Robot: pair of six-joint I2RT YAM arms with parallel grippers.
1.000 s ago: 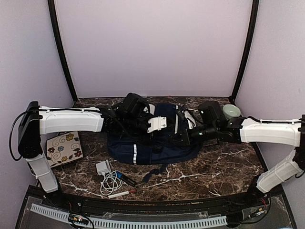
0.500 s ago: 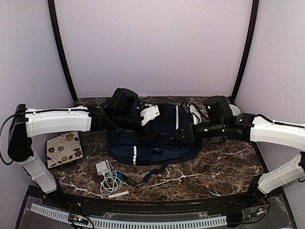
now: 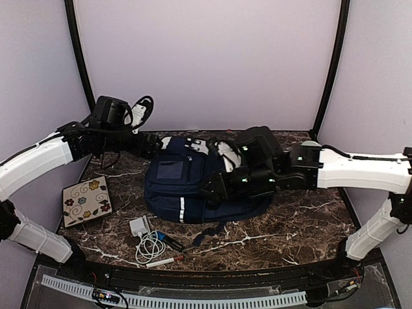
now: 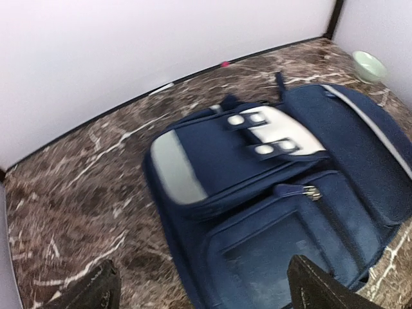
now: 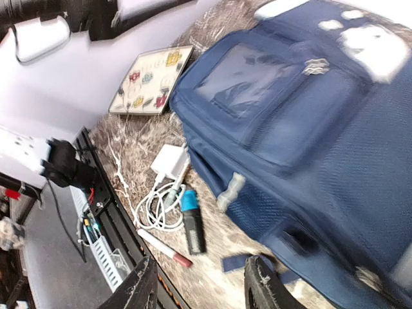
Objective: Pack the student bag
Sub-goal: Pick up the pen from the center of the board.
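Soft and floppy, the backpack point(image 3: 177, 187) will likely sag when lifted; a fabric strap point(image 4: 312, 191) looks the surest hold. The left end effector point(image 4: 203, 286) stands wide and the right end effector point(image 5: 199, 283) half-spread, both empty.

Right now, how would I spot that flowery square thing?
Find the big navy backpack in the middle of the marble table. Just left of it lies a flat cream square, the only thing patterned with flowers and swirls.

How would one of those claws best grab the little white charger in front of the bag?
Probably grip the white charger by its boxy plug body, not the coiled cable: the body is rigid with flat sides, the cable loose. It lies flat on the table, so come straight down from above, fingers across its narrower width.
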